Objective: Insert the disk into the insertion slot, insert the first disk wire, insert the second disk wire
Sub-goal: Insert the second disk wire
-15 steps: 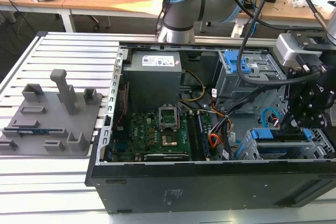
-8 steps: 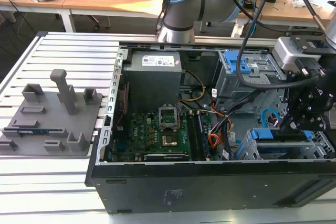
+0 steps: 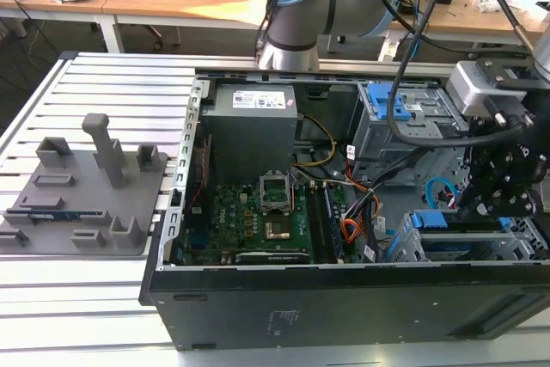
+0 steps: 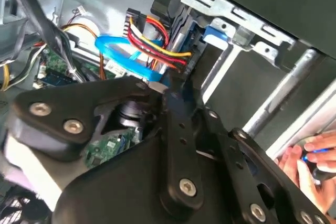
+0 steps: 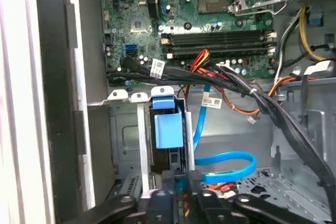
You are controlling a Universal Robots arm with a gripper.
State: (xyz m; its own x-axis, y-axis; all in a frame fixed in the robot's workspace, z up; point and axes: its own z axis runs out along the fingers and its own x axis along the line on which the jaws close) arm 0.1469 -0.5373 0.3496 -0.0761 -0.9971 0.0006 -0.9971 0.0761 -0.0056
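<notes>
The disk (image 5: 168, 129), in its blue carrier (image 3: 430, 219), sits inside the insertion slot (image 5: 126, 135), the low grey cage at the case's front corner on the exterior view's right. My gripper (image 3: 478, 205) reaches down behind the disk. Its fingers are slightly open at the plug end of the second disk wire (image 5: 226, 162), whose light-blue loop (image 4: 118, 51) runs into the fingertips. My gripper (image 5: 178, 181) hides the plug itself. The first disk wire (image 4: 157, 40), a red, yellow and black bundle, runs to the disk's rear just beside my gripper (image 4: 176, 90).
The motherboard (image 3: 258, 217) and grey power supply (image 3: 253, 122) fill the case's left half. A taller cage with a blue latch (image 3: 382, 100) stands behind. A thick black cable bundle (image 5: 273, 111) crosses above the slot. A person's hand (image 4: 310, 158) is outside the case. A grey fixture (image 3: 86, 186) lies on the table.
</notes>
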